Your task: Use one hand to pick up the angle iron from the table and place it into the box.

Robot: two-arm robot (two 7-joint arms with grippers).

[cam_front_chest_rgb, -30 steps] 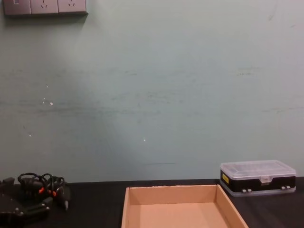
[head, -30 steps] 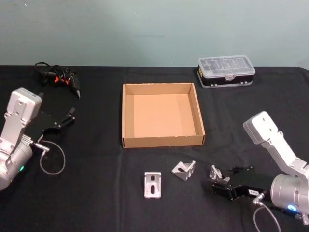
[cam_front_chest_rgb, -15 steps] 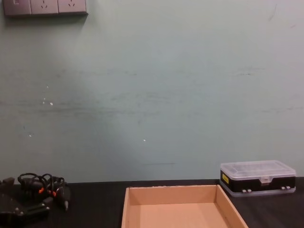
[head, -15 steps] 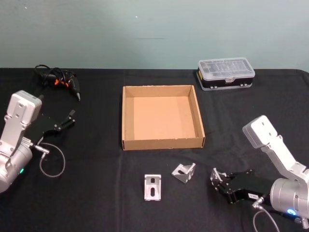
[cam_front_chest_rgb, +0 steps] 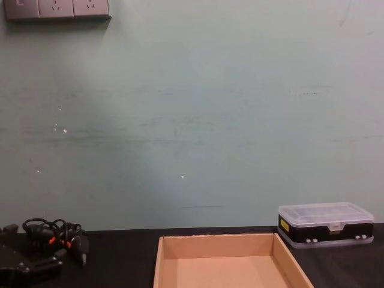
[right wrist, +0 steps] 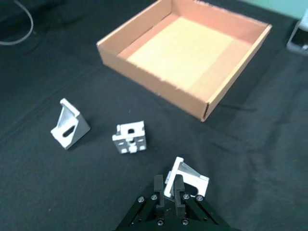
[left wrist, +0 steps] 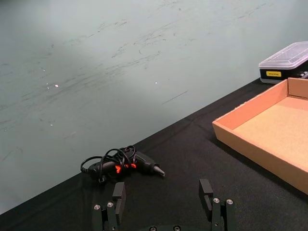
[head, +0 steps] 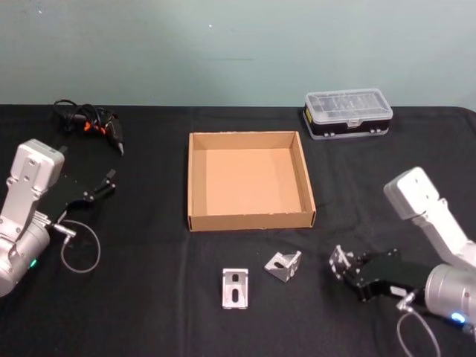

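Right gripper (right wrist: 168, 183) clenched on a small silver-grey metal angle iron (right wrist: 190, 180). The piece is L-shaped with a triangular gusset, and one flange is pinched between the fingers. It sits low over the matte black bench (head: 149, 297), front-right of the shallow tan cardboard box (head: 249, 220) and outside it. Cannot tell whether it touches the bench. A slotted silver bracket (head: 235, 287) and a gusseted silver bracket (head: 283, 265) lie loose in front of the box. Left gripper (left wrist: 162, 185) is spread wide, holding nothing, well left of the box.
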